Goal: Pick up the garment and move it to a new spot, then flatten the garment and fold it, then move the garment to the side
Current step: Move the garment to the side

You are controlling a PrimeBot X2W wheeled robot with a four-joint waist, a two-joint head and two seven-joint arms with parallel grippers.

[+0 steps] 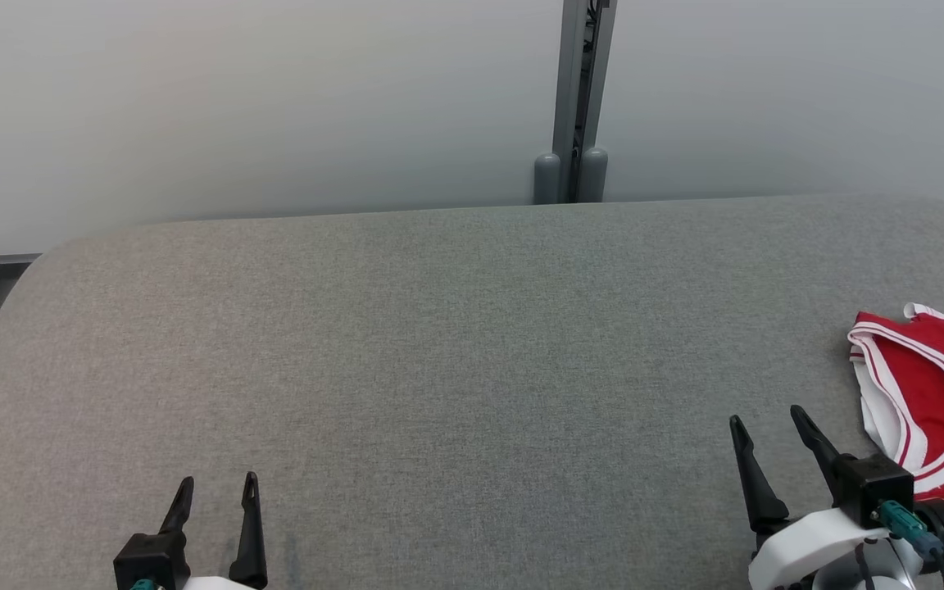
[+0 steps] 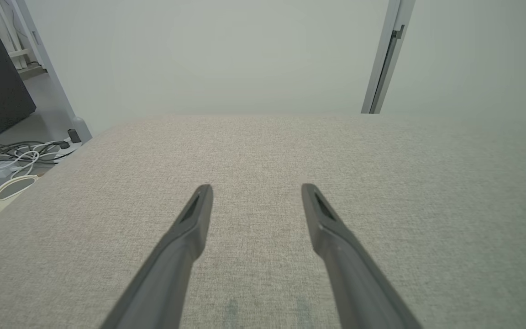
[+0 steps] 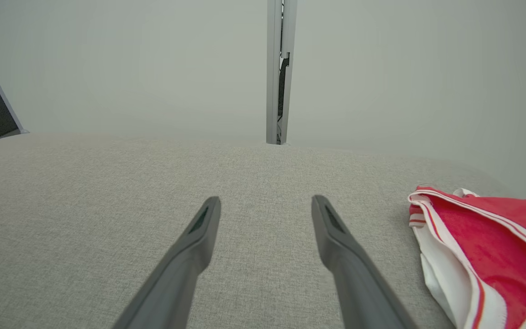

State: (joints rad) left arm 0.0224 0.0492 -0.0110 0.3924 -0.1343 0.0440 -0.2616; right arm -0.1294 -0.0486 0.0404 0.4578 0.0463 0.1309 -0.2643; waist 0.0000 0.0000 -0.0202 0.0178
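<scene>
Head view: garment (image 1: 941, 385) on table (image 1: 439, 328), far right

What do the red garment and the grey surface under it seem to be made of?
Red garment: soft knit fabric, probably a matte synthetic jersey; it drapes in folds, with white striped trim. Grey surface: woven textile covering, matte; a fine heathered weave shows.

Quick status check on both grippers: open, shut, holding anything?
Left gripper: open, holding nothing, above the grey surface.
Right gripper: open, holding nothing.
</scene>
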